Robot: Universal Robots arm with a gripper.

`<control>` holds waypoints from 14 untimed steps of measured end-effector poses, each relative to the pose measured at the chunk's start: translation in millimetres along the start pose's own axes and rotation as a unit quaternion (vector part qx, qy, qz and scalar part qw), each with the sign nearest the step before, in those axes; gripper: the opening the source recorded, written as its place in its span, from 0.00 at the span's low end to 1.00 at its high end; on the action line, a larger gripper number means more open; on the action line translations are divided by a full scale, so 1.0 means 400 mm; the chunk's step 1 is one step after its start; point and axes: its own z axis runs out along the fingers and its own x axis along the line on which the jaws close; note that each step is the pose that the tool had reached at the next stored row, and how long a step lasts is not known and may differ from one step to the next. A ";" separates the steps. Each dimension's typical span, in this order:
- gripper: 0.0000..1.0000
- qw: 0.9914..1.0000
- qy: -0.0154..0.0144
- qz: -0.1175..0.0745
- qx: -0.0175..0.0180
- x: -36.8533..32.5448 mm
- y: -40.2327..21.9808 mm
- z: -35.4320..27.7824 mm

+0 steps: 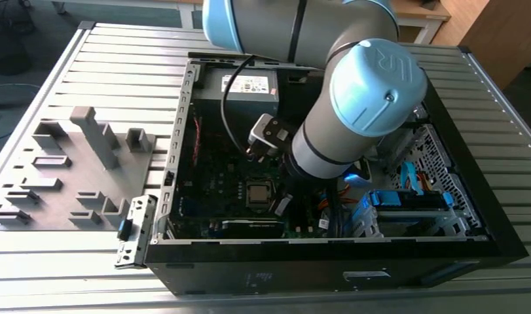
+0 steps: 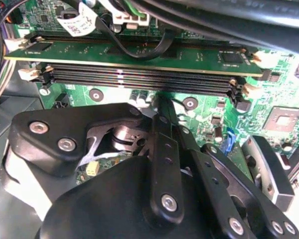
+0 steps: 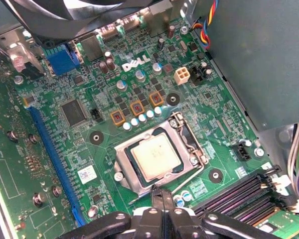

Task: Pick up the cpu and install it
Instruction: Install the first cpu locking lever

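Note:
The cpu (image 3: 156, 157) is a small silver-grey square lying flat in the socket on the green motherboard (image 3: 84, 149), inside the metal socket frame (image 3: 123, 172). In the exterior view the cpu (image 1: 259, 193) sits low in the open computer case (image 1: 335, 245), just to the exterior view's left of my arm (image 1: 353, 118). My gripper (image 3: 161, 193) hangs above the board right beside the socket's edge, with its black fingers pressed together and nothing between them. In the second wrist view the gripper (image 2: 162, 102) points toward the memory slots (image 2: 139, 74).
A memory stick (image 2: 129, 52) stands in one slot, with loose black cables (image 2: 139, 45) over it. A grey power supply box (image 1: 247, 85) fills the case's far end and blue drive brackets (image 1: 409, 199) its right side. A grey fixture block (image 1: 64, 170) lies on the slatted table outside.

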 end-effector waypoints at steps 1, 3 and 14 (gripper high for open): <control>0.12 1.000 0.000 0.000 0.001 0.001 0.001 0.000; 0.12 1.000 -0.001 0.000 0.002 0.002 0.004 0.001; 0.12 1.000 -0.009 -0.002 0.012 0.011 0.019 0.003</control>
